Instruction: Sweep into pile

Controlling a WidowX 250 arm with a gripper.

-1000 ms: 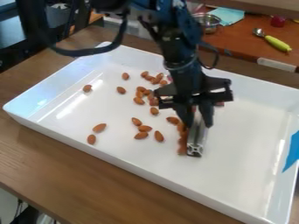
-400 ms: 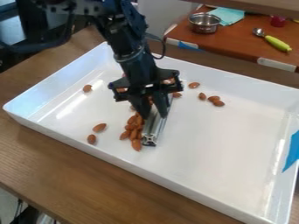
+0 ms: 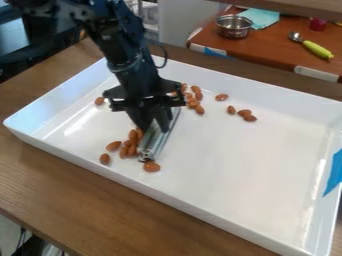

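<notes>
In the left half of the white tray [image 3: 254, 165], my gripper [image 3: 153, 129] hangs low, shut on a silver metal bar [image 3: 155, 142] that lies along the tray floor. Several almonds [image 3: 127, 149] bunch against the bar's left side. One almond [image 3: 151, 167] sits just off its near end. Behind and right of the gripper is a loose group of almonds [image 3: 192, 102]. A few more almonds [image 3: 244, 113] lie farther right, and a single almond [image 3: 99, 101] is at the left. The arm may hide others.
The tray's raised walls surround the work area, with blue tape [image 3: 334, 172] on the right wall. Beyond the tray, a brown table holds a metal pot [image 3: 234, 26], a light blue cloth [image 3: 259, 18] and a spoon with a green handle [image 3: 316, 49].
Gripper and bar have moved left across the tray, shifting almonds left with them. Some almonds now lie behind and right of the bar, and one has come out at its near end.
</notes>
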